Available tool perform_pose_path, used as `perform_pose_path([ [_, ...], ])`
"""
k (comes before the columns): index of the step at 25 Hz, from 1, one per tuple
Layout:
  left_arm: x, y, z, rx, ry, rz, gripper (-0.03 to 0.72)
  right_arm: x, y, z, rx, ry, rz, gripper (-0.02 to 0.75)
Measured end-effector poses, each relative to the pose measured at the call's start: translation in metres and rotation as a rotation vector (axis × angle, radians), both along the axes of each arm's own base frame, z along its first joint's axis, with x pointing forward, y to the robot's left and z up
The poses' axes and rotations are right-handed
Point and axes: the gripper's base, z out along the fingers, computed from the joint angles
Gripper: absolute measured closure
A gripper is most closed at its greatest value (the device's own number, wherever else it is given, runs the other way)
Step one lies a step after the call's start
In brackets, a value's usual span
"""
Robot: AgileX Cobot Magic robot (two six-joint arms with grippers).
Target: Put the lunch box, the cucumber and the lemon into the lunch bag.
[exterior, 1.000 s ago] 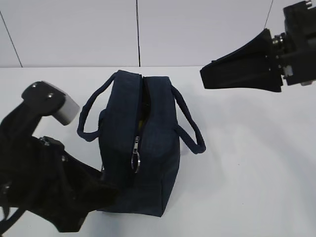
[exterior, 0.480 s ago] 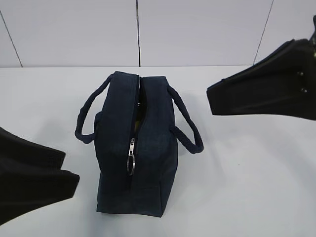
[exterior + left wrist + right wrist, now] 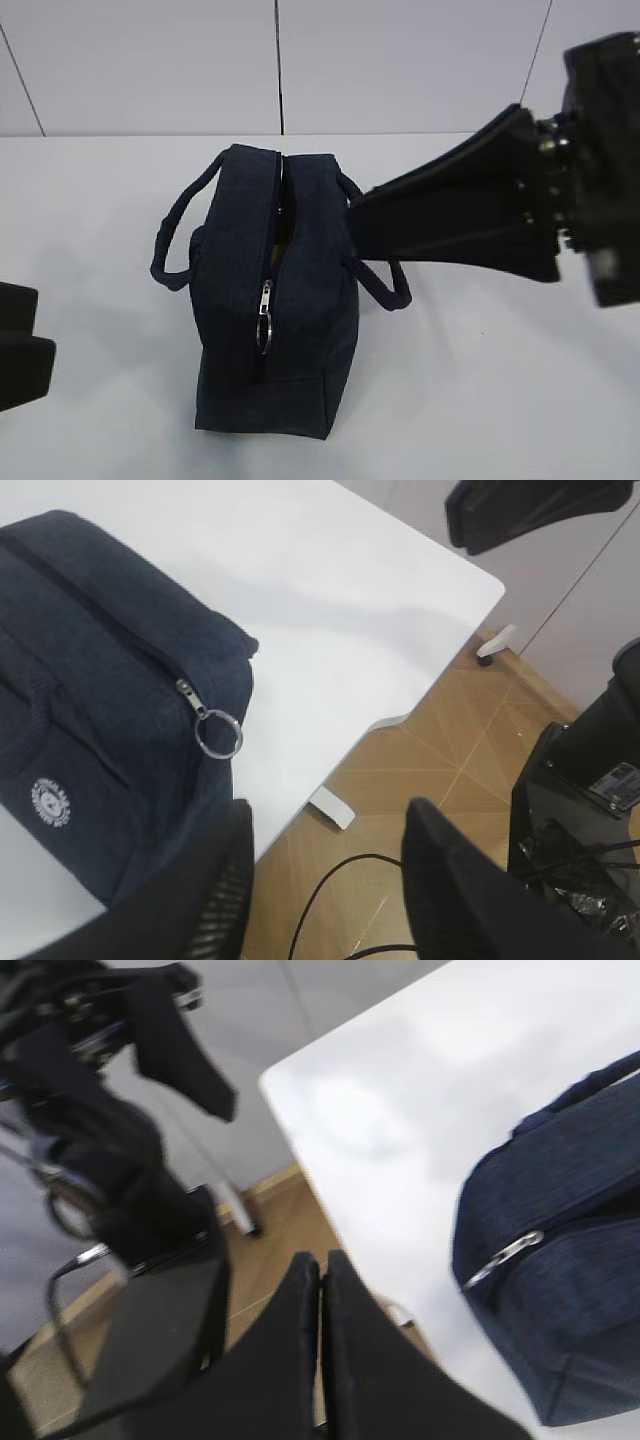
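The dark navy lunch bag [image 3: 300, 300] stands in the middle of the white table [image 3: 500, 380]. Its zipper is drawn most of the way along the top, and the ring pull [image 3: 264, 332] hangs on the near end. A thin yellowish sliver shows in the remaining gap; I cannot tell what it is. The lunch box, cucumber and lemon are hidden. My right gripper [image 3: 353, 226] is shut and empty, its tip just over the bag's right handle [image 3: 398, 290]. My left gripper [image 3: 330, 880] is open and empty, off the near left of the bag [image 3: 90, 710]. The bag's logo [image 3: 50, 802] faces the left wrist camera.
The table's corner and edge [image 3: 440, 650] lie close to the bag's end, with wood floor, cables and a robot base [image 3: 590, 800] below. The left arm [image 3: 120, 1130] shows beyond the table corner in the right wrist view, where the bag [image 3: 560, 1280] is at right.
My left gripper pulled back from the bag's near left side to the frame's lower left edge. My right gripper moved left and down to the bag's right handle. The bag stands straighter.
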Motion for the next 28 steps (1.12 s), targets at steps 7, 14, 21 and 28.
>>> perform_pose_path([
  [7, -0.004, 0.009, 0.011, 0.017, -0.018, 0.029, 0.336, -0.004, 0.017, -0.030, -0.014, 0.049, -0.210, 0.732],
  [14, -0.004, 0.013, 0.040, -0.025, -0.091, 0.049, 0.336, -0.008, 0.014, -0.071, 0.003, 0.154, -0.384, 0.732],
  [21, -0.002, 0.015, 0.041, 0.000, -0.129, 0.062, 0.336, -0.011, 0.039, -0.099, -0.048, 0.290, -0.379, 0.731],
  [28, -0.001, 0.015, 0.043, -0.006, -0.141, 0.069, 0.336, -0.008, 0.051, -0.119, -0.082, 0.387, -0.365, 0.570],
])
